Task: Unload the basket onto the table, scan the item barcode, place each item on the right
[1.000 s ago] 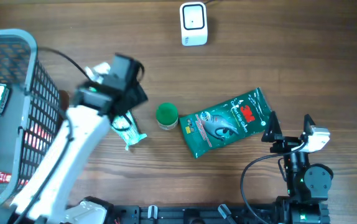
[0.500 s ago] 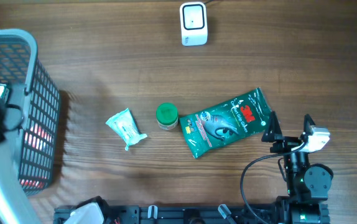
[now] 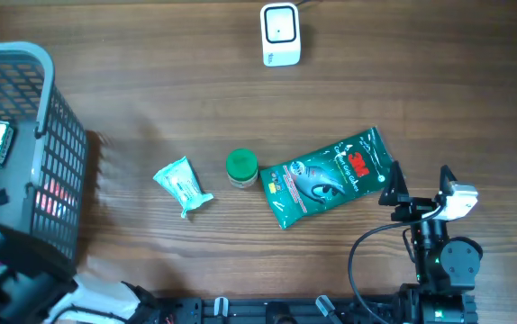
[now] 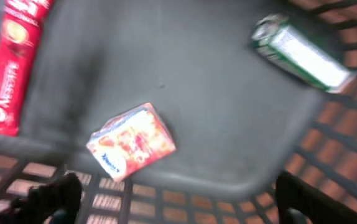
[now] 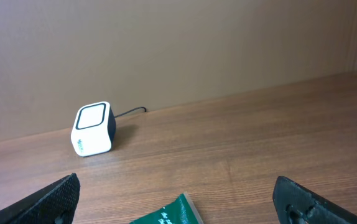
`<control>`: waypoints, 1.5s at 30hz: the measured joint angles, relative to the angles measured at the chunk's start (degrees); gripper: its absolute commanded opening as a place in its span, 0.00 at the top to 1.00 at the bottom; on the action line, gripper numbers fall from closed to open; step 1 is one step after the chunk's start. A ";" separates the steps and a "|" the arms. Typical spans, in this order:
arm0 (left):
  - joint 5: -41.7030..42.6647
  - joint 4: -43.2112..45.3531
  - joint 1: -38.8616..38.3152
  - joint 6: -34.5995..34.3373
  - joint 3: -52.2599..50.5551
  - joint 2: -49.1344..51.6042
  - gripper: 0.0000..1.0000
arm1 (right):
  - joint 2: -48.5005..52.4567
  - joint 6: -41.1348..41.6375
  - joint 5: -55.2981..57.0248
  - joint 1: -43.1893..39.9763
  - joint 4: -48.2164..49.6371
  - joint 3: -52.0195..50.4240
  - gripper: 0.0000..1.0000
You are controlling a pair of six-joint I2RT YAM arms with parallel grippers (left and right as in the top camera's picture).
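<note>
Currently left pincer (image 4: 175, 204) wide, empty, over basket (image 4: 222, 124); right pincer (image 5: 178, 200) wide, empty, green pouch (image 3: 326, 177) ahead.

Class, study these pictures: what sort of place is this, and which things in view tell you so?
Probably a mock shop checkout on a wooden table: a small white barcode scanner, a grey shopping basket holding packaged goods, and a green packet laid out nearby.

The table (image 3: 150, 90) is brown wood, with thin darker lines running from side to side. From above, its top reaches every edge of the view. At its far edge stands a plain wall (image 5: 197, 43), a dull grey-brown. The light is soft and even.
</note>
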 measured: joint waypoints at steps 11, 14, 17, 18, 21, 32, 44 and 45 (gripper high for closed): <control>2.03 12.70 -0.42 -0.48 -16.74 5.14 0.44 | 0.00 0.00 0.02 0.00 0.00 0.00 0.00; 2.01 17.57 -0.42 -0.46 -22.14 5.14 0.96 | 0.00 0.00 0.00 0.00 0.00 0.00 0.00; 1.97 18.86 -0.39 -0.50 -23.26 4.13 0.96 | 0.00 0.00 0.00 0.00 0.02 0.00 0.00; 1.92 18.86 -0.35 -0.42 -23.28 3.93 0.96 | 0.00 0.00 0.00 0.00 0.00 0.00 0.00; 1.99 17.66 -0.37 1.73 -22.36 3.74 0.96 | 0.00 0.00 0.00 0.00 0.02 0.00 0.00; 3.96 -4.35 -0.74 7.08 15.50 -12.87 0.96 | 0.00 0.00 0.02 0.00 0.00 0.00 0.00; -2.43 -13.22 -55.01 8.66 11.78 -24.81 0.96 | 0.00 0.00 0.00 0.00 0.02 0.00 0.00; -4.31 -11.61 -58.49 7.34 9.18 -24.35 0.96 | 0.00 0.00 0.00 0.00 0.02 0.00 0.00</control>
